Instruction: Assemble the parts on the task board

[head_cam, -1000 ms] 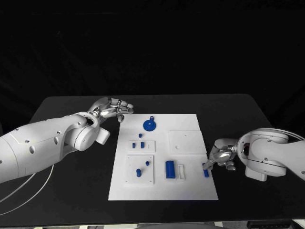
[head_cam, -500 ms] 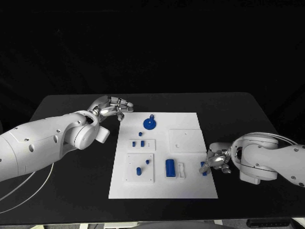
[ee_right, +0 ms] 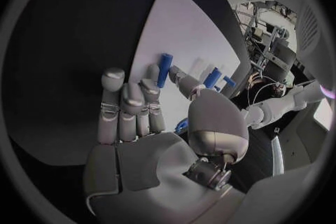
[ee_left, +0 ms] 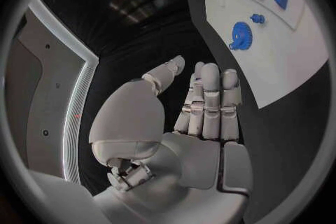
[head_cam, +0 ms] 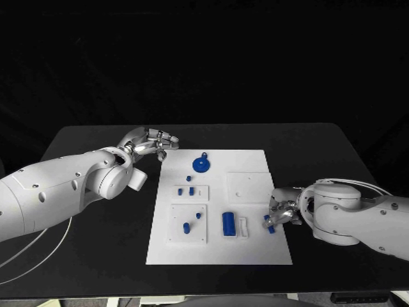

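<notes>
Over the task board point(head_cam: 250, 256), the right hand point(head_cam: 280, 213) has carried its blue part point(head_cam: 269, 224) inward.

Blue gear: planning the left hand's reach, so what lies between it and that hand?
Nothing: in the head view, bare table and board edge separate the left hand from the blue gear.

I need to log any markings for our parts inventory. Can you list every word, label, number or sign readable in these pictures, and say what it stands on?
None can be read. The task board is plain white, with no print visible on it. The blue parts, such as the gear and the long block, show no markings. The left hand and right hand carry no legible lettering. Equipment at the rim of the right wrist view is too small and blurred to read.
</notes>
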